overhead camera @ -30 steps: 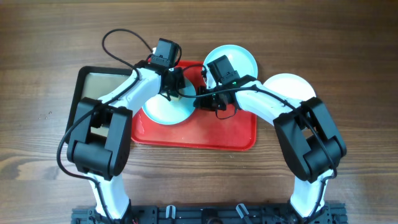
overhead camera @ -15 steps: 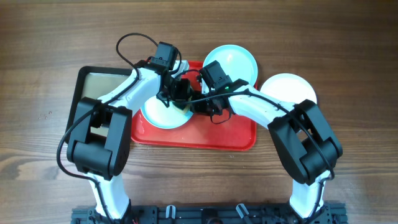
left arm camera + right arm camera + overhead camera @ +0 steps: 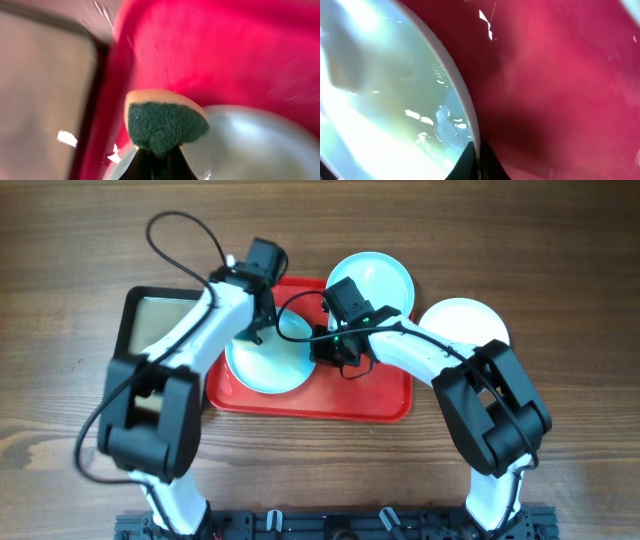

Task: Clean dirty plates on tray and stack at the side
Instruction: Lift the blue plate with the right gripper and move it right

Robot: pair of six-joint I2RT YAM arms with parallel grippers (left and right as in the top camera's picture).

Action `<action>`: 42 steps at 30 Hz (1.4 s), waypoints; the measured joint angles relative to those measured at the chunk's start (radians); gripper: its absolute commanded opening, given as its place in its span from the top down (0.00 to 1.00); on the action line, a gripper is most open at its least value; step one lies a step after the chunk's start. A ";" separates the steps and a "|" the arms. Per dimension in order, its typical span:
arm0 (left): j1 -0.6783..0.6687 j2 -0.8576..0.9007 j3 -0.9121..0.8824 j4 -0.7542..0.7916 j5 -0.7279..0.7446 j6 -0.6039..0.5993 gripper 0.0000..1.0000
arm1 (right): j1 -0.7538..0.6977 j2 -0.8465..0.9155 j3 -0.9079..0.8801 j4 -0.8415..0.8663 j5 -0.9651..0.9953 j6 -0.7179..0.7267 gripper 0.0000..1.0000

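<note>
A pale blue plate (image 3: 262,365) with yellowish smears lies on the left half of the red tray (image 3: 345,392). My left gripper (image 3: 258,328) is shut on a yellow-and-green sponge (image 3: 165,122), which sits at the plate's back-left rim (image 3: 250,145). My right gripper (image 3: 322,345) is shut on the plate's right rim (image 3: 472,125); the wet plate face (image 3: 380,100) fills the left of the right wrist view. A second pale blue plate (image 3: 378,280) lies at the tray's back right corner. A white plate (image 3: 465,325) lies on the wood tabletop to the right.
A black-rimmed tray with a beige floor (image 3: 150,320) lies against the red tray's left side and also shows in the left wrist view (image 3: 45,75). A black cable (image 3: 180,230) loops above the left arm. Both arms cross over the red tray.
My left gripper has moved left with the sponge, from the plate's middle back to its back-left rim. The right gripper stays shut on the plate's right rim.
</note>
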State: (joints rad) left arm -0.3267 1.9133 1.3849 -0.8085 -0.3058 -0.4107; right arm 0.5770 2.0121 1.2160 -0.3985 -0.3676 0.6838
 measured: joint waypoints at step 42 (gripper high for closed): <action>0.200 -0.159 0.079 -0.037 0.256 -0.023 0.96 | 0.519 -0.352 0.000 -0.175 1.808 -0.478 0.96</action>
State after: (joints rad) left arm -0.1268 1.7542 1.4635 -0.8455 -0.0498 -0.4332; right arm 1.0962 1.6600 1.2163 -0.5735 1.4406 0.2062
